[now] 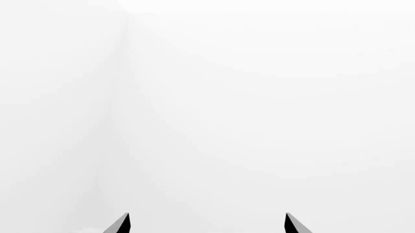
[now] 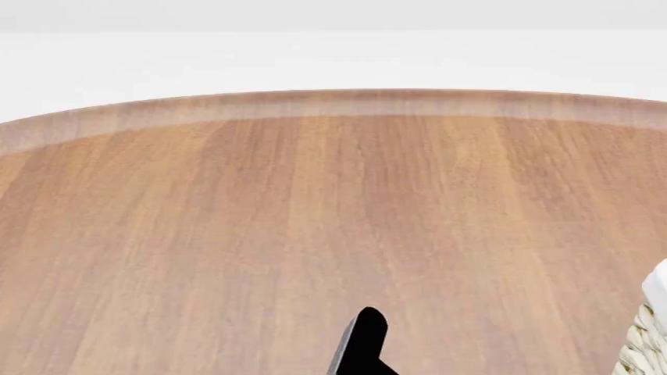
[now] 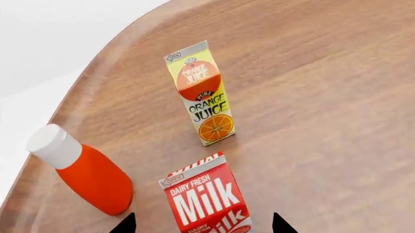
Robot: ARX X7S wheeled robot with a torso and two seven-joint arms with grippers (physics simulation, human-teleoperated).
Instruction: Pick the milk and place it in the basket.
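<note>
The milk (image 3: 204,196) stands on the wooden table in the right wrist view, its red top with white "Milk" lettering facing the camera. My right gripper (image 3: 203,224) is open, with one dark fingertip on each side of the carton and a gap between each tip and the carton. Only a corner of the basket (image 2: 650,337), woven and cream-white with a white liner, shows at the lower right edge of the head view. My left gripper (image 1: 207,223) is open with nothing between its fingertips, facing plain white background.
An orange juice carton (image 3: 201,94) stands just beyond the milk. A red bottle with a white cap (image 3: 87,174) stands beside the milk, near the table's curved edge (image 3: 77,92). A black arm part (image 2: 363,344) pokes into the head view's lower edge over the table (image 2: 312,219).
</note>
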